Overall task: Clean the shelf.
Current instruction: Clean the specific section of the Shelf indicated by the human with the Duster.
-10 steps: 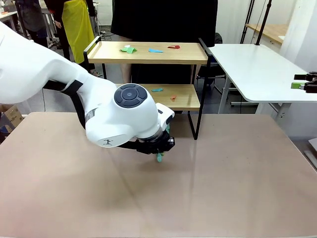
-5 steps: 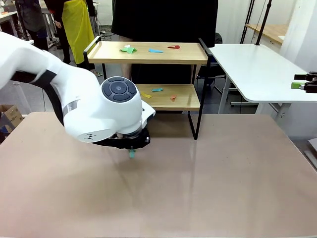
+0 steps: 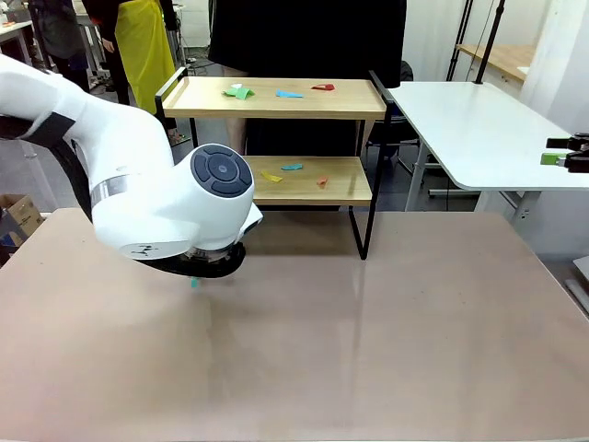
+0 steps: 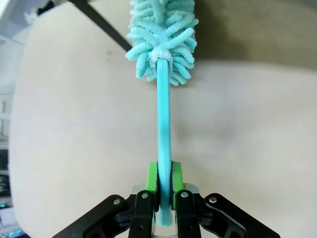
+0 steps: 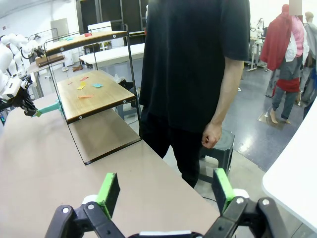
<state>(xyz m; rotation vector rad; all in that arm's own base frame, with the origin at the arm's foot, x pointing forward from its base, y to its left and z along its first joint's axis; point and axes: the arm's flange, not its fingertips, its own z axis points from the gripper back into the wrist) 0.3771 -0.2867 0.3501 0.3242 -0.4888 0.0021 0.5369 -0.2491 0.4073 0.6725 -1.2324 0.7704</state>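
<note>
Far left: left arm [image 3: 166,203], shifted well leftward over the table [image 3: 414,322] within the last second, from mid-table in front of the shelf to off its left end. Same low height, wrist facing down. Grasp unchanged: left gripper [image 4: 164,179] closed tight on the handle of a teal duster [image 4: 164,124], green pads pinching its two flat sides. From the front, just a teal tip [image 3: 195,282] poking out under the wrist. Fluffy head [image 4: 162,39] out ahead of the fingers, over the tabletop, next to a thin black bar [image 4: 101,22], probably a shelf leg; touching or not, hard to say.

Middle: shelf [image 3: 276,111] upright at the table's far edge, unmoved. Paper scraps on both boards, all where they were: green [image 3: 239,91], blue [image 3: 288,93] and red [image 3: 322,87] on top; yellow [image 3: 271,177], teal [image 3: 292,167] and orange [image 3: 321,180] below. So nothing swept off yet. Reads as repositioning along the table, not cleaning, with the duster low, below the top board at least. Next calls for a lift and a turn of the head onto a board.

Behind the shelf: person [image 5: 193,74] in black, standing, hand hanging at the side.

Far right: right gripper [image 3: 554,150] parked by the white side table [image 3: 479,120], same spot throughout, jaws wide apart, nothing between the pads [image 5: 110,191].
</note>
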